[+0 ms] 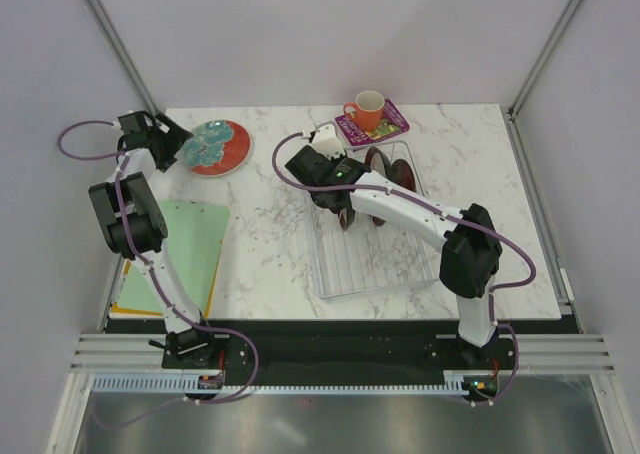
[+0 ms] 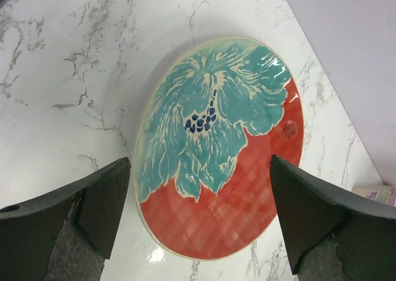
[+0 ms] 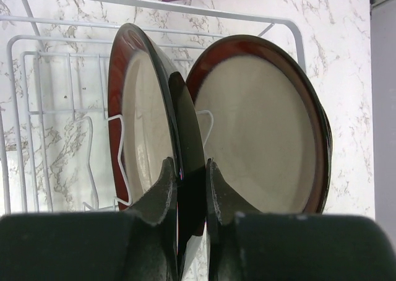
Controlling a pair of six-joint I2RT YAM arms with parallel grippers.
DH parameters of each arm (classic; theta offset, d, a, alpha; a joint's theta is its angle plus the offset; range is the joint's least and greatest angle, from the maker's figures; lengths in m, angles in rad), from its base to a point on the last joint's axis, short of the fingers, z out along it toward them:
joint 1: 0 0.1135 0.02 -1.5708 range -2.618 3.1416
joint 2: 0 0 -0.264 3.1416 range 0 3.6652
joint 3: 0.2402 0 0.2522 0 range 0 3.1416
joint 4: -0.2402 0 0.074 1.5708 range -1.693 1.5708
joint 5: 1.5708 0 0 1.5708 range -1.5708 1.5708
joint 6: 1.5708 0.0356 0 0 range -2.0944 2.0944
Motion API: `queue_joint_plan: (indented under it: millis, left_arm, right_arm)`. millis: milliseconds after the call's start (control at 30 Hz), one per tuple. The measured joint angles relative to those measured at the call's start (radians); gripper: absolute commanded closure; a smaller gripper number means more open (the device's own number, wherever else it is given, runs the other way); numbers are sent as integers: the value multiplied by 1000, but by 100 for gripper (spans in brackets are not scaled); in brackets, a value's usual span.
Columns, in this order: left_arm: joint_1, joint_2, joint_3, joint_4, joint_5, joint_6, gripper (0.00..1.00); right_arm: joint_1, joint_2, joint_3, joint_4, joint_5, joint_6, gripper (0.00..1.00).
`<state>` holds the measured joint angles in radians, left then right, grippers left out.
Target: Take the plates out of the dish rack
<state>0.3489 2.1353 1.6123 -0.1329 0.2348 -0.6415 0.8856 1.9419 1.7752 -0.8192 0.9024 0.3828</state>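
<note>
At the worktop's point(image 1: 270, 244) far-left corner one plate point(image 1: 213, 146) is down, my left gripper point(image 2: 199, 169) open; right gripper point(image 3: 190, 169) pinches a racked plate point(image 3: 189, 123).

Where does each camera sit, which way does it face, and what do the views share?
Top external: above and behind the bases, looking down on the table; left arm and right arm show.
Left wrist: on the left arm, looking down at the floral plate on the table; open left gripper frames it.
Right wrist: on the right arm, facing into the dish rack; right gripper pinches the rim of a dark-rimmed plate.
Shared: top and left wrist, floral plate; top and right wrist, dish rack.
</note>
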Motion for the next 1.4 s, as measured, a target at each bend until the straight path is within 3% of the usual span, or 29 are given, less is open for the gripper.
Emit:
queue_joint_plan:
  millis: [467,1000,1400]
  left_arm:
    - [0,-56,-39,-22,-14,4,0]
    - [-30,-360,-187,-56,101,3,0]
    - [-65,-706,-566,128,453,-45,0]
  right_arm:
    - [46,21,93,-69,143,8,100]
    - [69,-61,176,-175,243,-30,100]
    - [61,-188,236,-71,-43,-122,100]
